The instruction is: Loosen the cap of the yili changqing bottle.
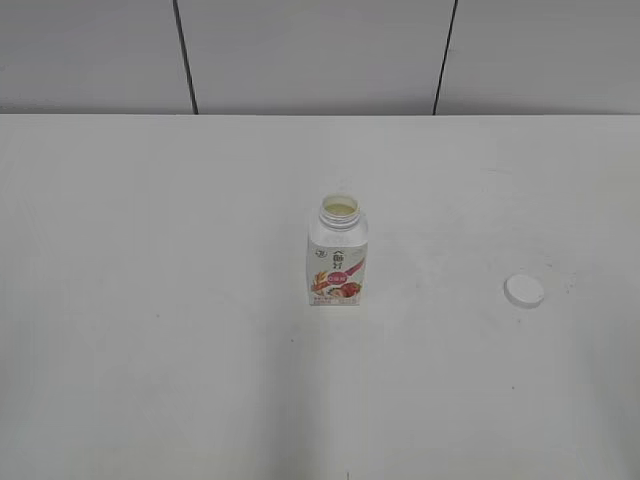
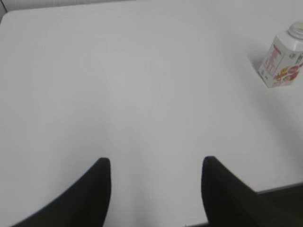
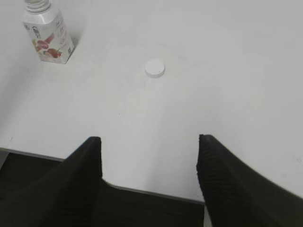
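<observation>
The yili changqing bottle (image 1: 337, 255) stands upright at the table's middle, white with a pink-red strawberry label. Its threaded neck is open, with no cap on it. It also shows in the left wrist view (image 2: 283, 64) at the far right and in the right wrist view (image 3: 47, 33) at the top left. The white cap (image 1: 524, 290) lies flat on the table to the bottle's right, apart from it; it shows in the right wrist view (image 3: 155, 68). My left gripper (image 2: 156, 163) is open and empty over bare table. My right gripper (image 3: 149, 139) is open and empty near the table's front edge. Neither arm shows in the exterior view.
The white table (image 1: 150, 300) runs back to a grey panelled wall (image 1: 320, 50). Its front edge shows in the right wrist view (image 3: 142, 191) and at the lower right of the left wrist view (image 2: 279, 189).
</observation>
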